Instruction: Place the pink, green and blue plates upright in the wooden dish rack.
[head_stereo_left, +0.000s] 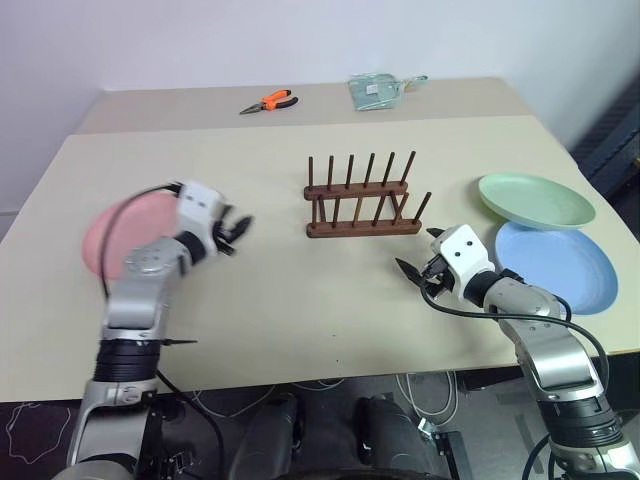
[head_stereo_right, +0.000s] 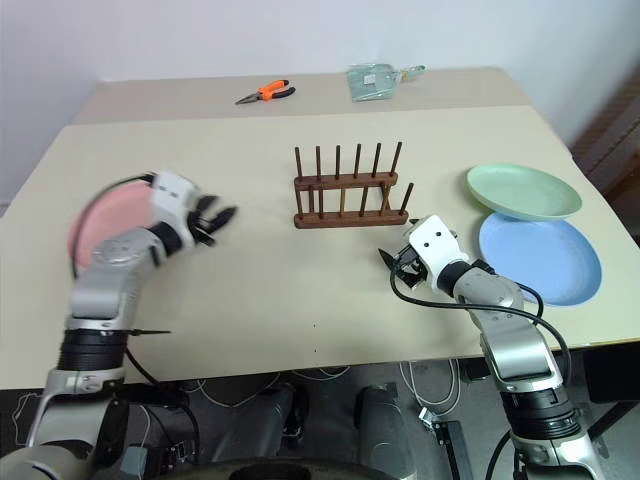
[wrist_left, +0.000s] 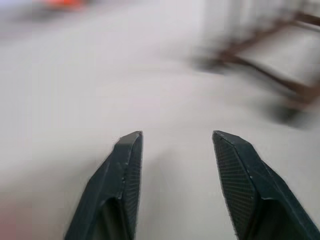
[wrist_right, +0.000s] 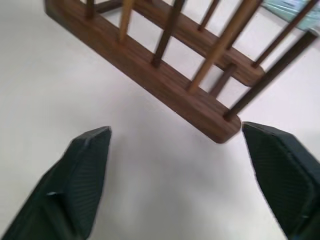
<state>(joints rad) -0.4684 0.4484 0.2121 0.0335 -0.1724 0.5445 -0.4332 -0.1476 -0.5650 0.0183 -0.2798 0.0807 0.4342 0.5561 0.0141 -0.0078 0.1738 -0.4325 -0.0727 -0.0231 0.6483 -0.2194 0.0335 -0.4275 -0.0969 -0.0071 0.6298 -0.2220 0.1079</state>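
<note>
The beige bench carried an empty wooden dish rack at centre; all three plates lay flat, the pink plate at nine o'clock, the green plate and blue plate at three o'clock, and with the left claw and right claw both apart and empty, the first pickup appeared pending.

Left gripper raised at 9 o'clock, pointing toward 3, fingers parted, nothing between them. Right gripper low at 4 o'clock, aimed toward 10, jaws spread wide, empty. Both forearms angle inward, elbows bent.

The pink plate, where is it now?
In the left eye view the pink plate lies flat at the table's left, behind the left claw.
</note>
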